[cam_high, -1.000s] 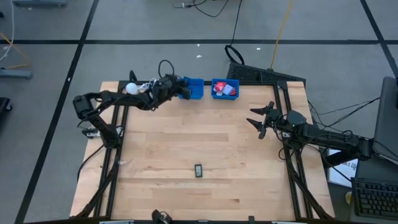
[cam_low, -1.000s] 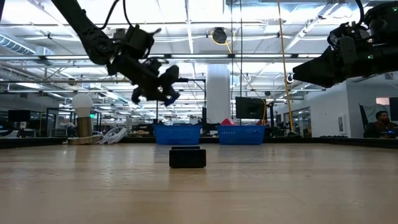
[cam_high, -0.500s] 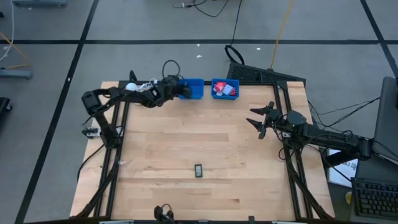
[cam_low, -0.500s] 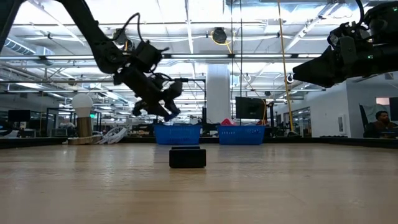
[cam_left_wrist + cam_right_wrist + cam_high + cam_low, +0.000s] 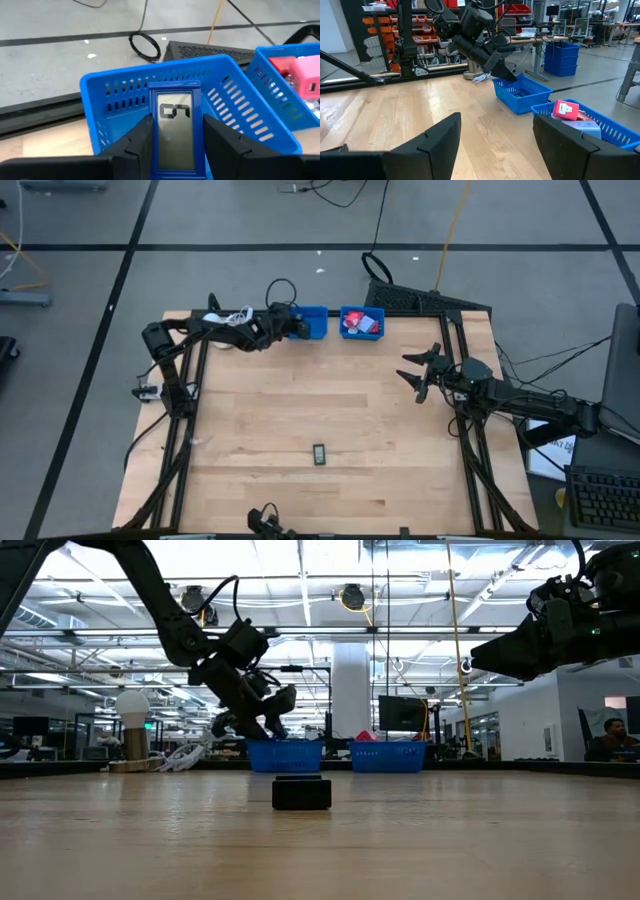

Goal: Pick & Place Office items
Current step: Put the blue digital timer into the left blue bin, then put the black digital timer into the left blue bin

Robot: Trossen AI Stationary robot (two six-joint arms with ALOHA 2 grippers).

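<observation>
In my left wrist view I see a dark blue rectangle (image 5: pixel 175 131) with a little screen, pinched between the left gripper (image 5: pixel 175 142)'s fingers just above the left blue bin (image 5: pixel 115 100). From above, that piece is too small to make out; I only see the left gripper (image 5: pixel 290 327) at the bin (image 5: pixel 314 323) by the counter (image 5: pixel 260 420)'s far edge. The right bin (image 5: pixel 361 322) beside it holds red blocks (image 5: pixel 366 319). Another small dark piece (image 5: pixel 319 454) lies alone near the near edge; the low view shows it (image 5: pixel 301 792) flat on the counter. The right gripper (image 5: pixel 413 370) hangs by the right edge, fingers spread.
</observation>
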